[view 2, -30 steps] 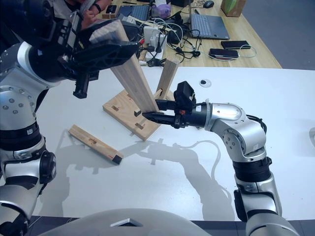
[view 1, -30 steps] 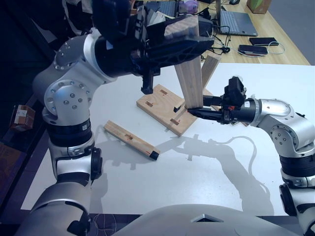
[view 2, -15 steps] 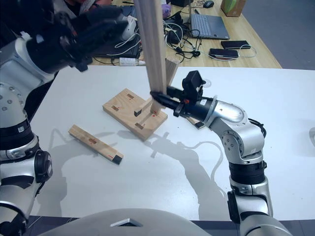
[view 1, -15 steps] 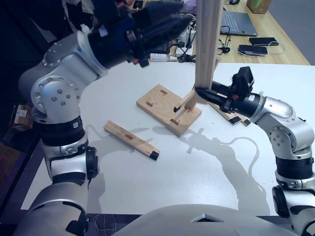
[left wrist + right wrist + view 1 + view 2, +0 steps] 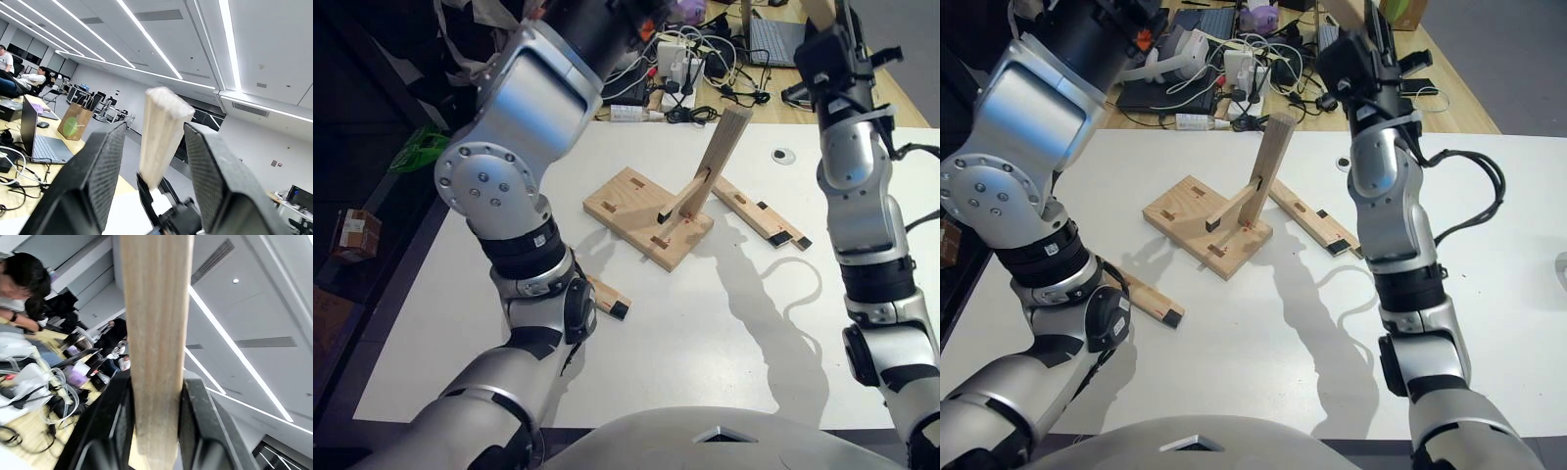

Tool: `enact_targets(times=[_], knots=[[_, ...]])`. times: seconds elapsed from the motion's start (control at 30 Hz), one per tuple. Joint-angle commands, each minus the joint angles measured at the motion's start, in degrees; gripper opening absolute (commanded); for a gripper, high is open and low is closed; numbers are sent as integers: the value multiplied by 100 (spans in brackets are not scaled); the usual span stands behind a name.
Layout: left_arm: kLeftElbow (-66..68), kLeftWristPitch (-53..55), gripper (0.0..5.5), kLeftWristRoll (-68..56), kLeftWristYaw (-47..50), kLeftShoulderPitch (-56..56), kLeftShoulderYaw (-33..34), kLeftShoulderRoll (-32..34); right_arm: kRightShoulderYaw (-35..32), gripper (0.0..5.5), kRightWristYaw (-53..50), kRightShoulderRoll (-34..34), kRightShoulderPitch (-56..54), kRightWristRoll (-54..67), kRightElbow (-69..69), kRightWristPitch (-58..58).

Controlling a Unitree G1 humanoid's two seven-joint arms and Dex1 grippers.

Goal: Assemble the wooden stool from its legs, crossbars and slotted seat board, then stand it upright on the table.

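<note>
The slotted seat board [image 5: 631,204] lies flat on the white table [image 5: 724,323]. One leg [image 5: 718,155] stands tilted in it, with a short crossbar [image 5: 677,207] at its foot. Both arms are raised high. My right gripper [image 5: 156,382] is shut on another wooden leg [image 5: 156,323], held up above the far table edge [image 5: 819,10]. My left gripper [image 5: 156,132] is open. Its fingers [image 5: 105,176] stand clear of that leg's end [image 5: 161,132], with a gap between them. A third leg [image 5: 759,209] lies flat to the right of the board. A fourth [image 5: 609,299] peeks out behind my left arm.
A desk [image 5: 891,88] beyond the table carries laptops, cables [image 5: 690,73] and phones. A small round disc [image 5: 784,155] lies on the table at the back right. The near half of the table is bare.
Both arms have swung upward. The leg that my right gripper held by its lower end beside the seat board is now high above the table. My left gripper's fingers have come apart from it.
</note>
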Motion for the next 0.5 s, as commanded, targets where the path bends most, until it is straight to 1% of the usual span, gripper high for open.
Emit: enact_targets(times=[0.03, 0.1, 0.27, 0.5], knots=[[282, -123, 215, -37, 141, -161, -89, -172, 36, 101, -280, 135, -485, -203, 598, -385], [415, -212, 215, 42, 135, -238, -168, -250, 60, 101, -343, 195, -546, -265, 695, -498], [447, -264, 215, -58, 7, -242, -102, -123, 270, 101, -354, 342, -467, -480, 629, -695], [524, -297, 215, -82, -156, -275, -112, -19, 523, 101, -469, 350, -301, -948, 543, -860]])
